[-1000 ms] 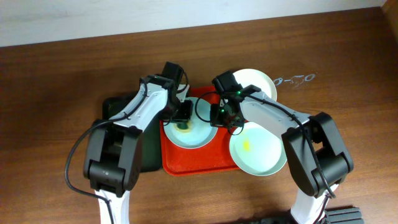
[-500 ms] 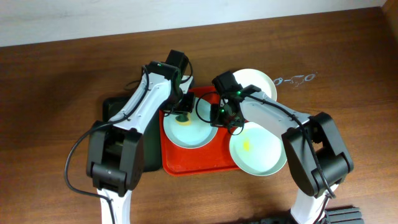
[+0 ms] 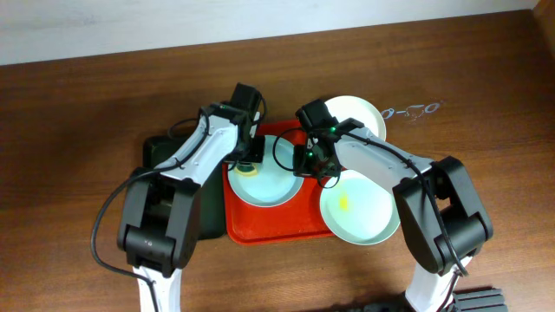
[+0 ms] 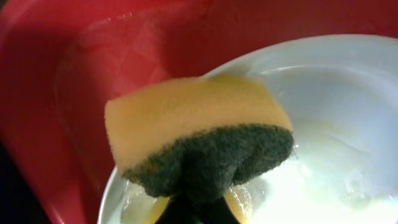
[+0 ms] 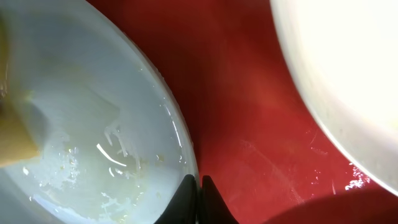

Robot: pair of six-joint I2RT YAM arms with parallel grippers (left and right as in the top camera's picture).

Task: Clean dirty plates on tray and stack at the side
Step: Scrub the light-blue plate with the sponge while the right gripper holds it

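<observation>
Pale blue plate (image 3: 270, 184), centre frame on the red tray (image 3: 260, 232): left jaws grip a sponge (image 4: 199, 143) at its upper-left rim, and right jaws appear pinched shut on its right rim. Hard scrubbing so near the edge could tip the wet plate or slip it from that thin pinch.

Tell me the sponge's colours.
The sponge is yellow with a dark green scouring layer, clearest in the left wrist view.

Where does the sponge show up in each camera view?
Overhead: sponge at the pale blue plate's upper-left rim.
Left wrist: sponge at centre, held in the left hand.
Right wrist: sponge, a yellow sliver at the left edge.
Shared landmark: red tray.
</observation>
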